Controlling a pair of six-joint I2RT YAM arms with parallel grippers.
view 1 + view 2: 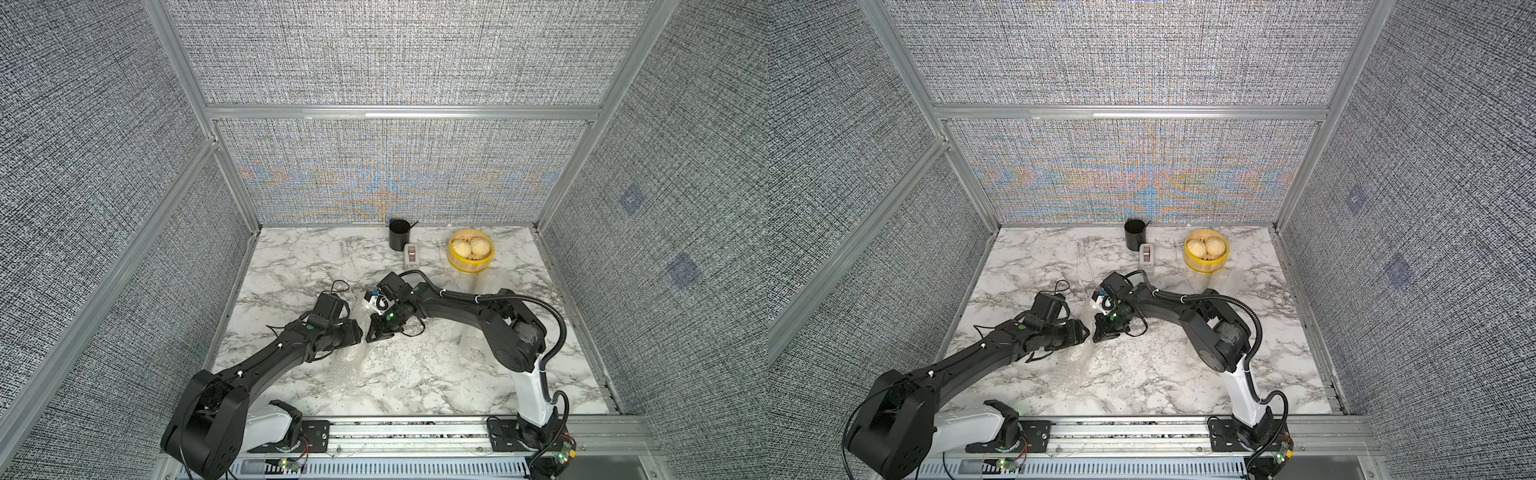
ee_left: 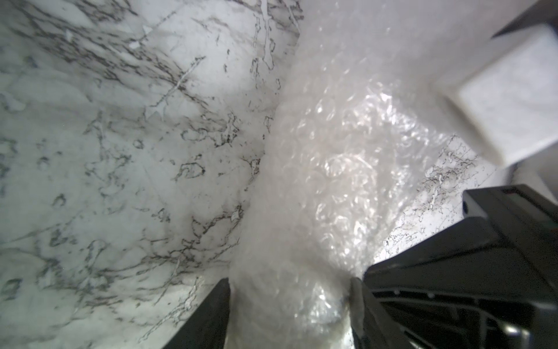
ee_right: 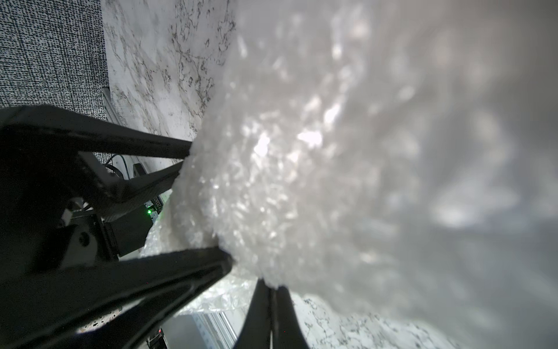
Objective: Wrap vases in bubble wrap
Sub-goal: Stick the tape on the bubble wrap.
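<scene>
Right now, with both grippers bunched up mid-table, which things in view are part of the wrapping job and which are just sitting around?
In the job:
- bubble wrap, bundled between the arms; no bare vase is visible
- left gripper, jaws either side of the bundle
- right gripper, shut on the wrap's edge

Lying about, at the far edge:
- black cup
- small white box
- yellow steamer basket with two buns

Glossy bubble wrap (image 2: 317, 187) on smooth marble-look table (image 1: 415, 386).

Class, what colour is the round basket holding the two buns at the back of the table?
Yellow basket, seen best in a top view.
</scene>
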